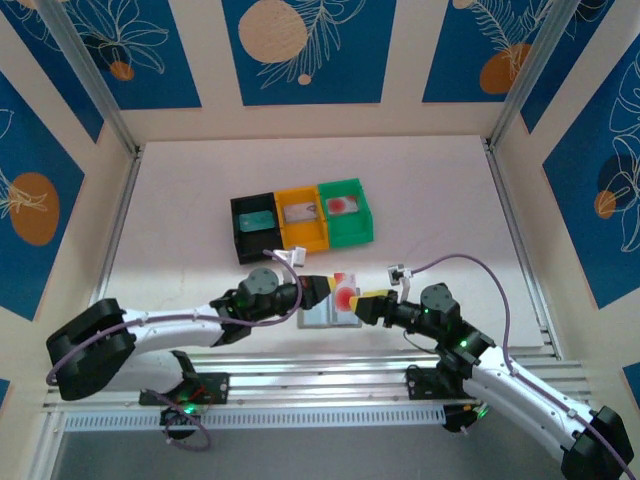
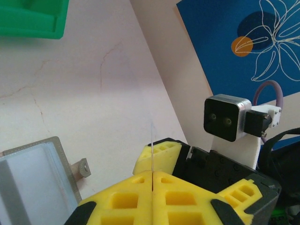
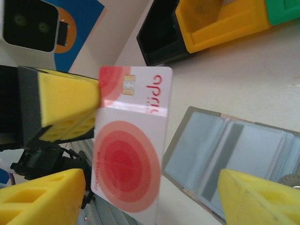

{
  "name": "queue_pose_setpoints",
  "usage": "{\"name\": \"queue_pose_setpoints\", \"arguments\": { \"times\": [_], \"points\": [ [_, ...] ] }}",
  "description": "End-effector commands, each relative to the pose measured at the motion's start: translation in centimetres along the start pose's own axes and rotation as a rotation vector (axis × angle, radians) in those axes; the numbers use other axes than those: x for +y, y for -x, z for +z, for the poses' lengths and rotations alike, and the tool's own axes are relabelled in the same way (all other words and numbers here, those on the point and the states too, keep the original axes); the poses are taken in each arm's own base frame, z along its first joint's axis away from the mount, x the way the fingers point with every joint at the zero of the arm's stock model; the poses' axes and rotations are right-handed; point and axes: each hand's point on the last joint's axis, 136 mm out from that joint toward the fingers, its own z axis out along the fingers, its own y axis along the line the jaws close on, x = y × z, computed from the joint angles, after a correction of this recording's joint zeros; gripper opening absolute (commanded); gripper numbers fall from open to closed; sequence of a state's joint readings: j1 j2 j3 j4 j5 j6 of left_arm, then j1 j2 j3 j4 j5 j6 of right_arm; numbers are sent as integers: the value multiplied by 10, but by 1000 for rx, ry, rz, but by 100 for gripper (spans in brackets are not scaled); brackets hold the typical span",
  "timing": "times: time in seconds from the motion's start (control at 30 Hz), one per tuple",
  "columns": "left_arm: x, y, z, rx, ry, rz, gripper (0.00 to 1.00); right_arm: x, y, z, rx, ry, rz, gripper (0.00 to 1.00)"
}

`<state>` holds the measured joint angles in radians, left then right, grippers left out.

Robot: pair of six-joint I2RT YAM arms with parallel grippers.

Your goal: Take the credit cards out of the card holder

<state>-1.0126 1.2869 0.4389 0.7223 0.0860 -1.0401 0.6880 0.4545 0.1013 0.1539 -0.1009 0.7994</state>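
Note:
A pale credit card with a big red dot hangs above the table. My left gripper is shut on the card's top corner; its yellow fingers pinch the chip end. From the left wrist the card shows edge-on, rising out of the shut left gripper. My right gripper is open, and the card's lower end lies between its fingers, nearer the left one. The card holder lies open on the table below, with its clear pockets up; it also shows as card holder and card holder.
Black bin, orange bin and green bin stand in a row behind the grippers, each with a card-like thing inside. The table's near edge with metal rails runs just below the card holder.

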Motion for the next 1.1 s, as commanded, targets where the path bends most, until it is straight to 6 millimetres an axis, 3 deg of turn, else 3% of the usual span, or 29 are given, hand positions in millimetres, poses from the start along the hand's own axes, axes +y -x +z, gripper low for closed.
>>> {"name": "queue_pose_setpoints", "arguments": {
  "times": [0.0,0.33,0.73,0.93,1.03,1.07],
  "points": [
    [-15,-3,2,9,-74,-11,0,9,-2,0,1,48,-16,74],
    [-19,-6,10,22,-100,-29,0,18,0,0,1,80,-34,67],
    [-17,-14,17,36,-108,-41,0,31,1,-1,10,127,-62,49],
    [-16,-14,17,33,-111,-43,0,34,1,-1,20,137,-72,35],
    [-17,-13,16,29,-112,-40,0,34,2,-1,17,131,-74,24],
    [-17,-13,15,29,-110,-40,0,33,2,-1,13,125,-69,15]
  ]
}}
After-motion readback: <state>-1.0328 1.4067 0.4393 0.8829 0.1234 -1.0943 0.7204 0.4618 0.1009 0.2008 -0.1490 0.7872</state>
